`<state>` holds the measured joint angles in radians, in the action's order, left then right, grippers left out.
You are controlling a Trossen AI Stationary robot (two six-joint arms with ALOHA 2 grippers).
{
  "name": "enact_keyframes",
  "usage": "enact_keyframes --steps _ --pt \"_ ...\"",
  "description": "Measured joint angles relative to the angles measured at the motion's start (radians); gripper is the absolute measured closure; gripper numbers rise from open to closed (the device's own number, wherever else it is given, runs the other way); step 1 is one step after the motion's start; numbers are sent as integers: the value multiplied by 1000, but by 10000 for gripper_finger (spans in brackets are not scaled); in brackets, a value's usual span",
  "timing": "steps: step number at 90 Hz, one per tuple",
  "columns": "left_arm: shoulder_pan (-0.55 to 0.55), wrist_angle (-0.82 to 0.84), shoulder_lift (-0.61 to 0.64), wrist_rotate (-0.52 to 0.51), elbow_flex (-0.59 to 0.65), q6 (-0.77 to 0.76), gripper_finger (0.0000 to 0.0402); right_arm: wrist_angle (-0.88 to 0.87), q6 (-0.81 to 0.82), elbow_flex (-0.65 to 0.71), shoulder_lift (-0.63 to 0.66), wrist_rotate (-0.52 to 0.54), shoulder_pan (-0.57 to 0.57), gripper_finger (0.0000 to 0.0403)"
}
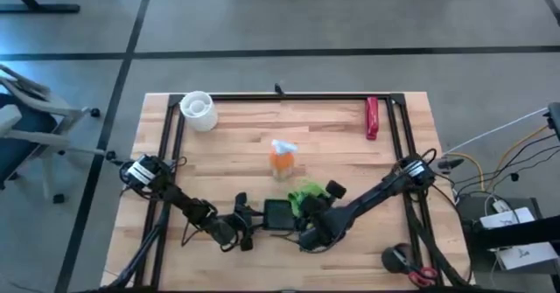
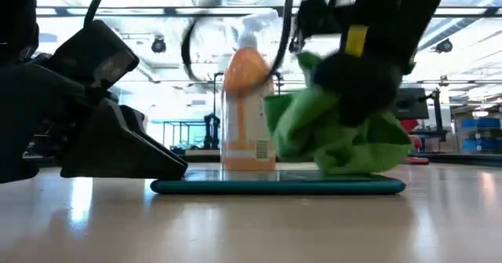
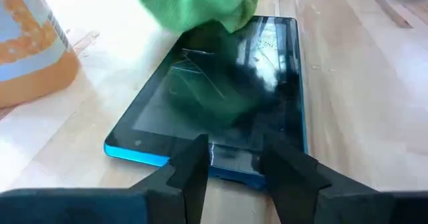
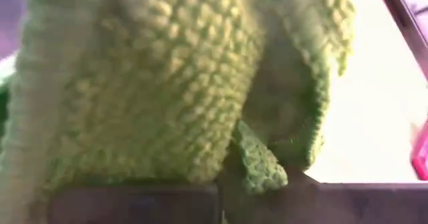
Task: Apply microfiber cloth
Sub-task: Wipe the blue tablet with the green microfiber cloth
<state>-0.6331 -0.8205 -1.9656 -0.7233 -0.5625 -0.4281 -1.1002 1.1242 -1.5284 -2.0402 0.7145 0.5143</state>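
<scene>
Microfiber cloth [image 2: 337, 141] is bunched and clamped in R gripper [image 1: 308, 207], pressed on far end of tablet [image 3: 221, 97] w/ blue edge, beside orange bottle [image 1: 282, 162]. L gripper [image 3: 231, 174] is set at tablet's near edge, fingers parted, nothing held.

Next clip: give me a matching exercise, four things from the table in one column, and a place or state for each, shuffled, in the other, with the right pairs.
Things:
1. microfiber cloth
2. tablet
3. orange bottle
4. red object

Places or states:
A. standing upright just beyond the tablet
B. lying near the table's far right edge
C. bunched in the right gripper, at the tablet's right end
D. flat on the table, its near end at the left gripper's fingers

Pairs: 1-C, 2-D, 3-A, 4-B
</scene>
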Motion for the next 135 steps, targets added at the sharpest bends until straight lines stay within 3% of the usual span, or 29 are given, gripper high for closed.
enact_keyframes --steps 8,23,45,65,135 --pt "0 -3 0 -1 0 0 272 166 -82 0 14 34 5 403" --pt "0 -4 0 -1 1 5 271 476 -308 0 -17 2 -34 403" --pt "-1 -6 0 2 0 9 286 623 -377 0 -80 -54 -103 403" --pt "-1 -11 0 4 0 19 294 565 -359 0 -116 -143 -102 403" --pt "0 -11 0 1 0 0 292 -77 39 -1 -81 -206 100 403"
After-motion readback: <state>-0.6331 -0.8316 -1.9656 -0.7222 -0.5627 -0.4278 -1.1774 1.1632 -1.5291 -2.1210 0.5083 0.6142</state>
